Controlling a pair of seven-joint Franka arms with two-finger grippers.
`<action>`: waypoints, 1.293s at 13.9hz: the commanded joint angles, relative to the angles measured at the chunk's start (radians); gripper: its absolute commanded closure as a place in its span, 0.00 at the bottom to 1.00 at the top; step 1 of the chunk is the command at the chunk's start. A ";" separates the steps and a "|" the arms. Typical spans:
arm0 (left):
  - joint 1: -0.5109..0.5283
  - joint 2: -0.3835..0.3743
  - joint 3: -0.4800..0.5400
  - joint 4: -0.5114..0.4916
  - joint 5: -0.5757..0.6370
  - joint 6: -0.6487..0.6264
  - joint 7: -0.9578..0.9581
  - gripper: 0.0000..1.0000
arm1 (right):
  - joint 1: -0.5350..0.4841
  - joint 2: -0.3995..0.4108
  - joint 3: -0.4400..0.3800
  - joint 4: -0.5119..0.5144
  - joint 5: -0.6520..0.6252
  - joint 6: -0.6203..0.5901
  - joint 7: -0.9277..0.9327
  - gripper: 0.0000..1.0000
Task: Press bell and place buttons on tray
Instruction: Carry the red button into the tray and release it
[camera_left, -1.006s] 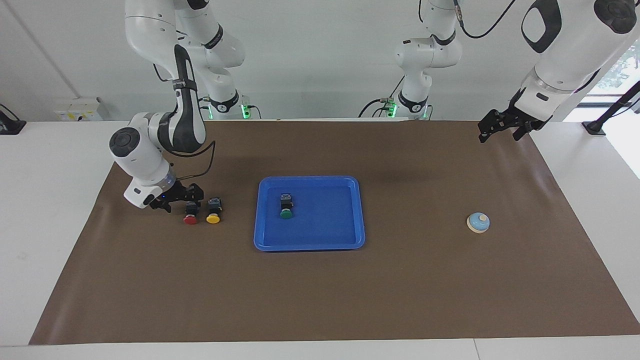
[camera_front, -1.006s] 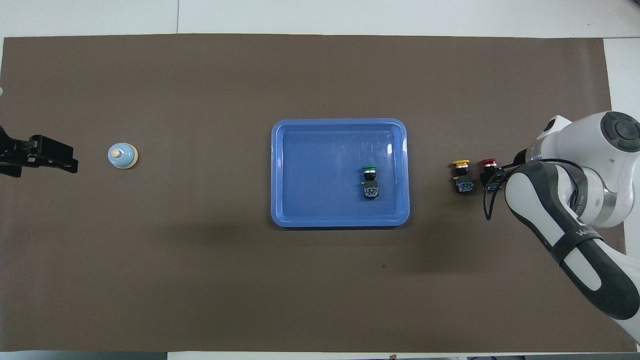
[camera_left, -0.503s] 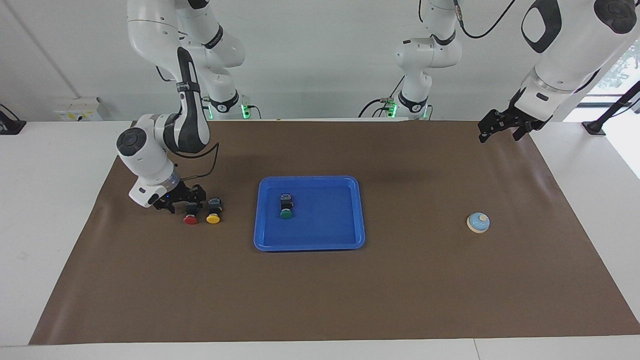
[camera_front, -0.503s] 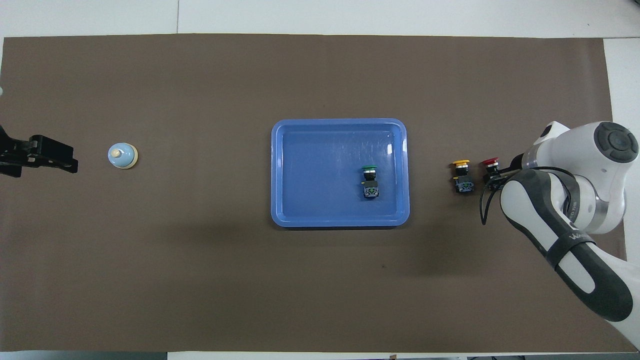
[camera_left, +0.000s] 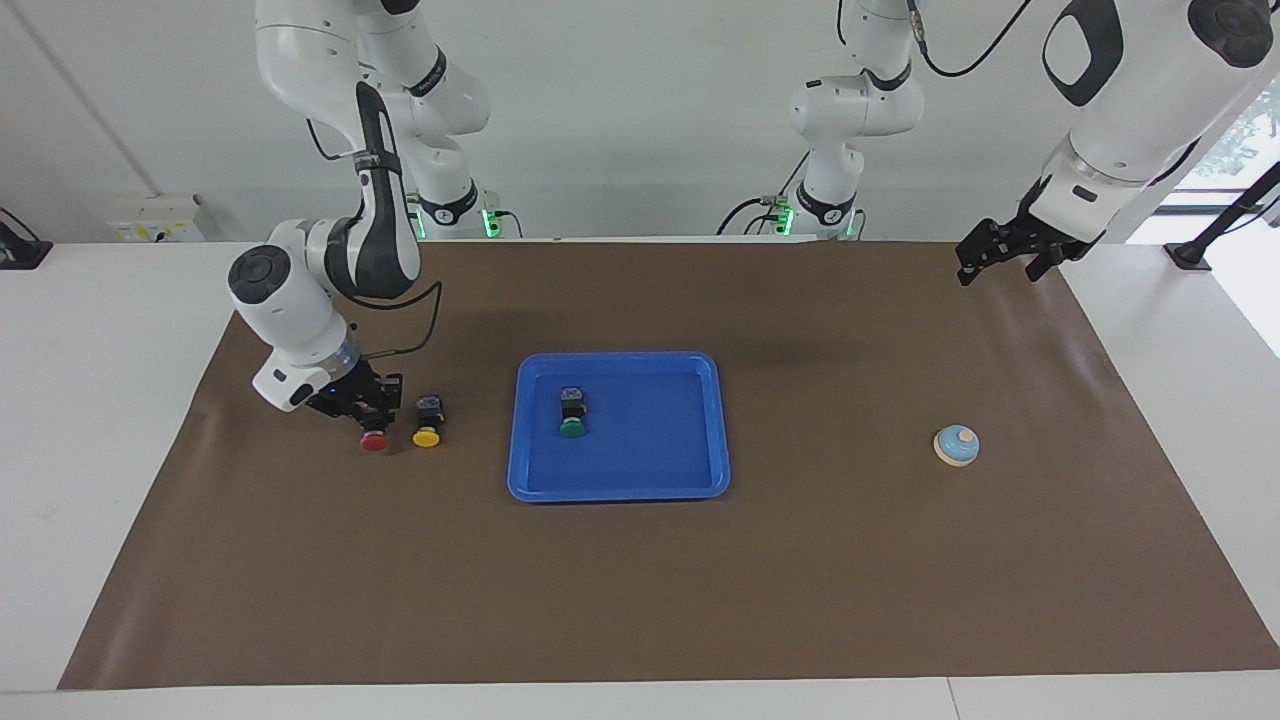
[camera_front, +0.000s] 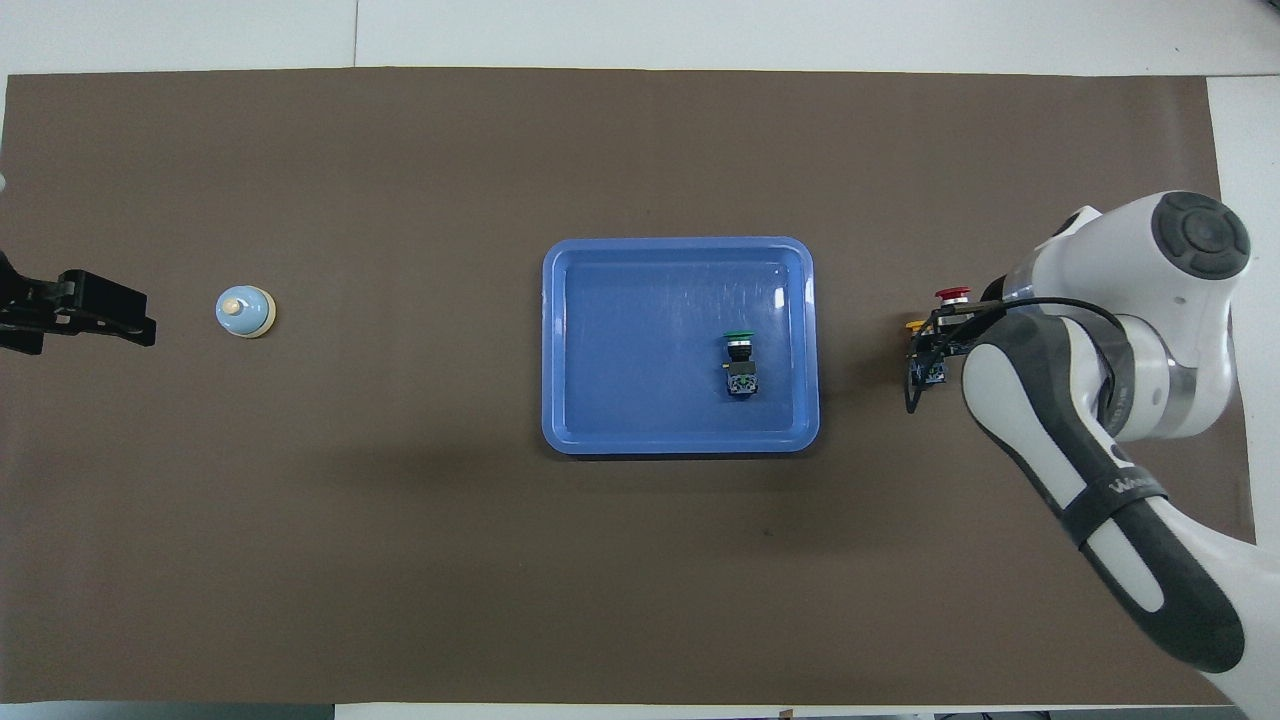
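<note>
My right gripper (camera_left: 372, 412) is shut on the red button (camera_left: 375, 441) and holds it low over the mat, cap pointing away from the robots. In the overhead view the red cap (camera_front: 952, 294) shows past the gripper (camera_front: 950, 328). The yellow button (camera_left: 427, 430) lies on the mat beside it, toward the tray, partly covered in the overhead view (camera_front: 928, 372). The green button (camera_left: 572, 412) lies in the blue tray (camera_left: 620, 490), as the overhead view (camera_front: 740, 362) also shows with the tray's rim (camera_front: 680, 443). The bell (camera_left: 957, 445) (camera_front: 245, 311) stands toward the left arm's end. My left gripper (camera_left: 985, 255) (camera_front: 100, 315) waits in the air at that end.
A brown mat (camera_left: 700, 600) covers the table, with white table edge around it. The right arm's elbow and forearm (camera_front: 1100, 480) hang over the mat at its own end.
My right gripper closed around the red button's body and shifted it slightly off its spot beside the yellow button. The left arm, bell, tray and green button have not moved.
</note>
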 joint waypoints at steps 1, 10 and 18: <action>-0.002 -0.011 0.004 -0.005 0.000 -0.012 -0.001 0.00 | 0.155 -0.014 0.004 0.007 0.001 -0.013 0.288 0.77; -0.002 -0.011 0.004 -0.005 0.000 -0.012 -0.001 0.00 | 0.449 0.109 0.005 0.127 0.023 0.082 0.684 0.76; -0.002 -0.011 0.004 -0.005 0.000 -0.012 -0.001 0.00 | 0.441 0.167 0.005 0.129 0.005 0.153 0.508 0.72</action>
